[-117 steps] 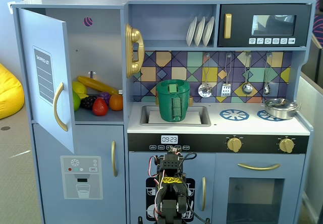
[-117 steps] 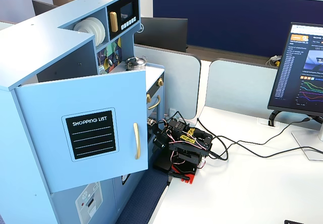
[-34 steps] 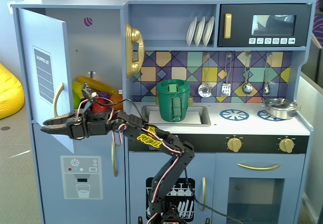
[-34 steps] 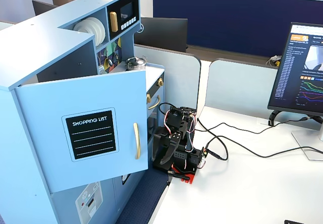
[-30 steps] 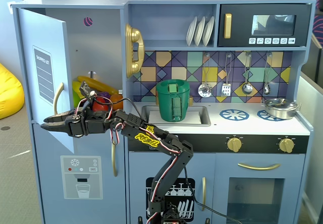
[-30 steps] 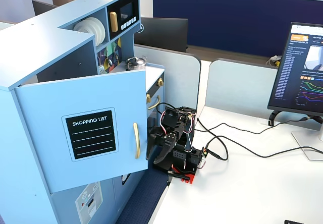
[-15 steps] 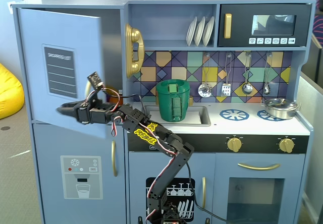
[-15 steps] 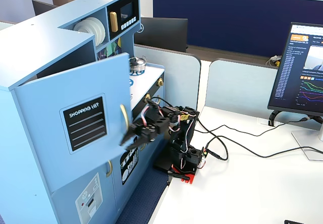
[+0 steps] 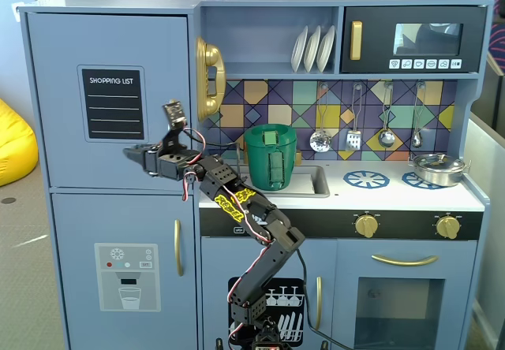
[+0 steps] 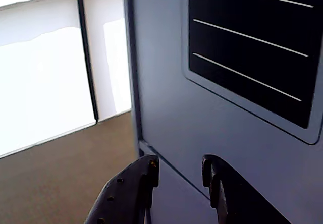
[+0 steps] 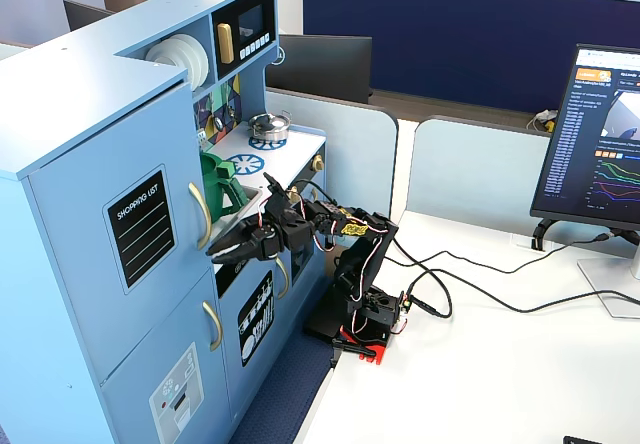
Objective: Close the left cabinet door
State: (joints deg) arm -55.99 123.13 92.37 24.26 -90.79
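Observation:
The left cabinet door (image 9: 110, 98) is light blue with a black "SHOPPING LIST" panel (image 9: 114, 103) and a curved gold handle (image 9: 209, 78). It lies flush with the cabinet front in both fixed views and also shows in the other fixed view (image 11: 110, 244). My gripper (image 9: 136, 154) reaches left in front of the door's lower part, below the panel. In the wrist view the gripper (image 10: 180, 166) has its jaws a little apart with nothing between them. It is close to the door (image 10: 166, 82) at the seam above the lower door. I cannot tell whether it touches.
The lower blue door with the dispenser graphic (image 9: 126, 271) is shut below. A green pot (image 9: 271, 157) stands in the sink behind the arm. The arm's base (image 11: 365, 314) stands on the white table (image 11: 480, 364) with cables and a monitor (image 11: 600, 144).

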